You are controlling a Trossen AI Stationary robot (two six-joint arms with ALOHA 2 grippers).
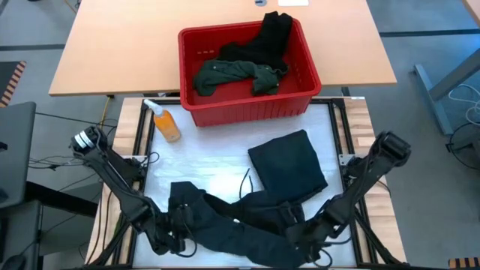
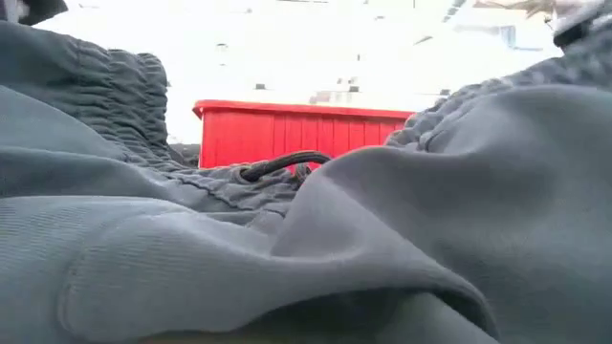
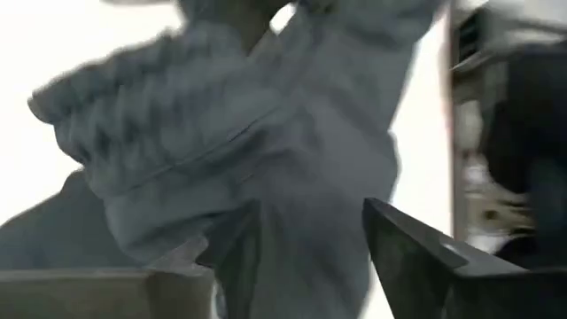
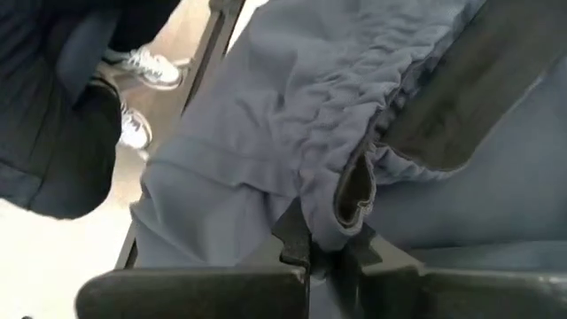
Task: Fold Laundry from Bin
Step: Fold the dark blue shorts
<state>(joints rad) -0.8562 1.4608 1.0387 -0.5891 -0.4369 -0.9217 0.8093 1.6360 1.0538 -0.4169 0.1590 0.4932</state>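
Dark navy trousers point(image 1: 240, 217) with an elastic waistband point(image 2: 124, 91) and a black drawstring point(image 2: 282, 164) lie bunched along the table's near edge. My left gripper point(image 1: 174, 226) is at their left end and my right gripper point(image 1: 306, 238) at their right end, the left open and the right shut on cloth. A folded black piece point(image 1: 289, 165) lies flat on the white table right of centre. The red bin point(image 1: 247, 109) stands at the far side. It holds a dark green shirt point(image 1: 225, 73) and a black garment point(image 1: 270, 37) that hangs over its far rim. My left gripper has its two fingers at the trousers' cloth point(image 3: 301, 204), below the gathered waistband. The fingers stand wide apart; how many layers, if any, are between them I cannot tell. My right gripper pinches a folded hem edge point(image 4: 350, 199) of the trousers between its fingertips. The cloth beside it is gathered and slack and spreads away from the fingers.
An orange bottle point(image 1: 165, 122) lies on the table left of the bin. A person's legs and light shoes point(image 4: 146, 66) show past the table edge in the right wrist view. Bare white table point(image 1: 202, 161) lies between the bin and the trousers.
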